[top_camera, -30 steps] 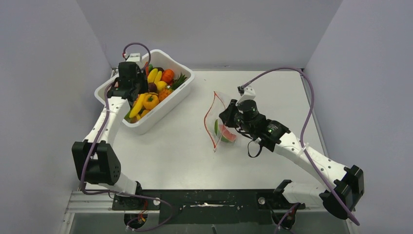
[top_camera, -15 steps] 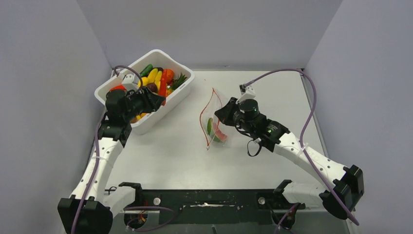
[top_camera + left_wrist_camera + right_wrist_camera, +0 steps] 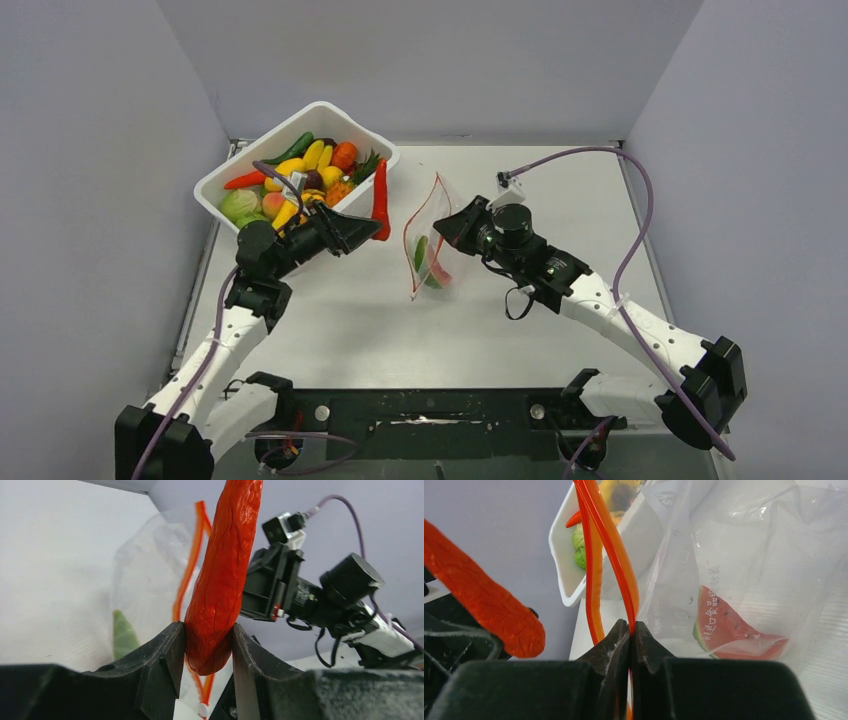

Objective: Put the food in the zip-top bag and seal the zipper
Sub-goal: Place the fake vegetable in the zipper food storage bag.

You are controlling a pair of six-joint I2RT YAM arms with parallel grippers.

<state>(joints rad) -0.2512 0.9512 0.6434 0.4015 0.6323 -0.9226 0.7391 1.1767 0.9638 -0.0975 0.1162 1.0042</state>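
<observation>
The left gripper [image 3: 207, 646] squeezes a red pepper [image 3: 226, 570] and has left the tub [image 3: 300, 108], now at 9 o'clock of the zip-top bag [image 3: 432, 212]; the right gripper [image 3: 630, 630] pinches its zipper [image 3: 615, 555].

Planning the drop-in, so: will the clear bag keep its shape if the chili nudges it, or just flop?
Probably flops: the zip-top bag is thin and creased, held up by the right pincer at its zipper. Likely very light; a nudge should swing it. The watermelon slice inside may steady the bottom slightly.

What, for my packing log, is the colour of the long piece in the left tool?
Red-orange chilli pepper, wrinkled; clearest in the left wrist view.
</observation>
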